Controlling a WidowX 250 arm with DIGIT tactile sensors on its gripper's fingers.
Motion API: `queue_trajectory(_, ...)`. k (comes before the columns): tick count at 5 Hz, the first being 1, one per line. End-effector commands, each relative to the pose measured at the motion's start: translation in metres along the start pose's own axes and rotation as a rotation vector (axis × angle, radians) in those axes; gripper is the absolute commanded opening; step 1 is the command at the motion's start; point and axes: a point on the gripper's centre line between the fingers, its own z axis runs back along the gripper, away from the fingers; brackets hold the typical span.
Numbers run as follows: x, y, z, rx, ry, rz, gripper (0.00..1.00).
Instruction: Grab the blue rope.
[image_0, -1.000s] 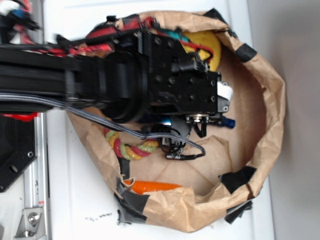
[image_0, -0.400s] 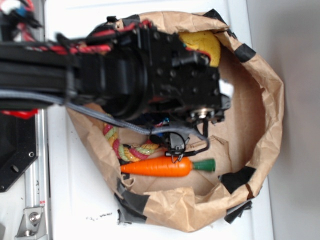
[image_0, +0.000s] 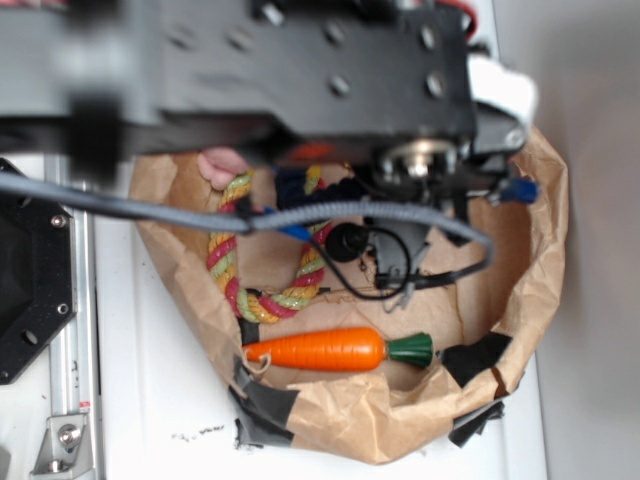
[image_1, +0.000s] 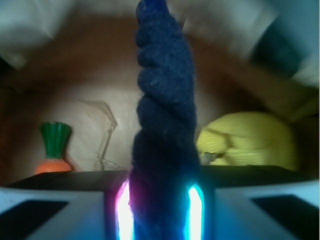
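The blue rope (image_1: 162, 120) is thick, dark navy and twisted. In the wrist view it stands straight up between my glowing pads, and its brighter blue bound end reaches the top edge. My gripper (image_1: 161, 210) is shut on the blue rope. In the exterior view my gripper (image_0: 487, 180) is high above the paper bag, large and blurred. The rope's bright blue end (image_0: 515, 190) sticks out beside it. A dark navy stretch (image_0: 295, 185) shows under the arm; the part in between is hidden.
A brown paper bag (image_0: 545, 250) with black tape holds a pink-yellow-green twisted rope (image_0: 232, 270), an orange carrot toy (image_0: 330, 350) with a green top and a pink object (image_0: 220, 165). A yellow toy (image_1: 245, 142) lies at the right in the wrist view. Cables (image_0: 400, 280) hang below the arm.
My arm has risen toward the camera with the blue rope in its grip. The carrot toy and more of the multicoloured rope have come into view below it.
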Motion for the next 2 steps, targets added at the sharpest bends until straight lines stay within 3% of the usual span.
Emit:
queue_trajectory(1, 0.0054, -0.0085, 0.0375, -0.01, -0.071, 0.035, 0.0)
queue_trajectory(2, 0.0051, -0.0111, 0.0318, -0.007, -0.052, 0.047, 0.0)
